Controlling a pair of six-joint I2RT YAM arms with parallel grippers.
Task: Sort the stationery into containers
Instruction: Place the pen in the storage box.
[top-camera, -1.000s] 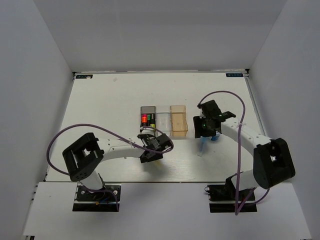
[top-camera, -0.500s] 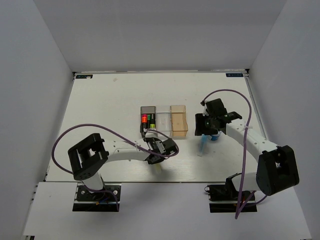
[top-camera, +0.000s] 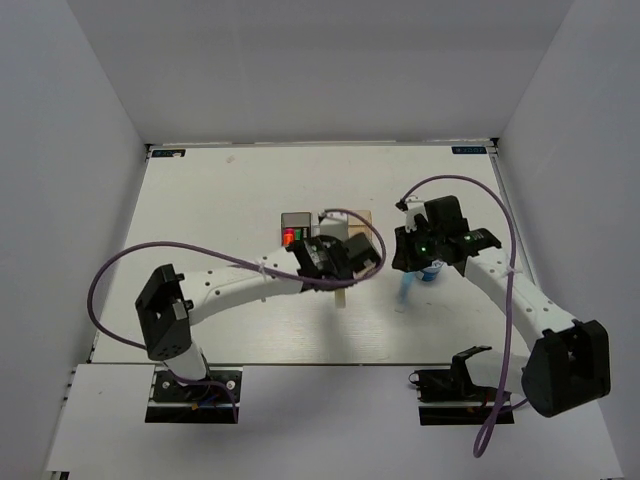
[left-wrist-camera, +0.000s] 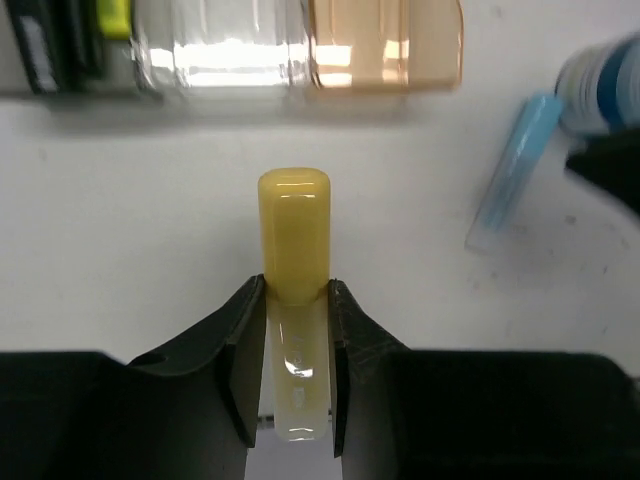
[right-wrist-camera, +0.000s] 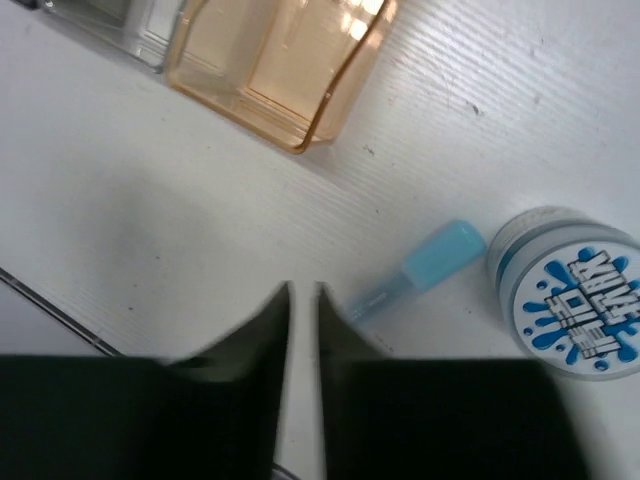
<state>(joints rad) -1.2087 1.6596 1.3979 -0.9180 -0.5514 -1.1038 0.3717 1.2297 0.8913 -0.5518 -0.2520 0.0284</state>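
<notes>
My left gripper (top-camera: 343, 272) is shut on a yellow highlighter (left-wrist-camera: 294, 240) and holds it above the table, just in front of the bins. The highlighter's end hangs below the gripper (top-camera: 341, 296). The three joined bins show in the left wrist view: smoky dark grey (left-wrist-camera: 50, 60), clear (left-wrist-camera: 220, 50), orange (left-wrist-camera: 385, 50). The dark grey bin (top-camera: 296, 222) holds highlighters. My right gripper (right-wrist-camera: 303, 292) is empty, its jaws almost together, just left of the light blue pen (right-wrist-camera: 430, 270). The blue-white tub (right-wrist-camera: 570, 305) lies beside the pen. Pen (top-camera: 404, 292) and tub (top-camera: 432, 273) lie right of the bins.
My left arm covers most of the clear and orange bins in the top view; only a corner of the orange bin (top-camera: 368, 214) shows. White walls enclose the table on three sides. Purple cables loop over both arms.
My left gripper has lifted the yellow highlighter from the table's front and carried it back and right, up to the bins. My right arm has shifted slightly right.
</notes>
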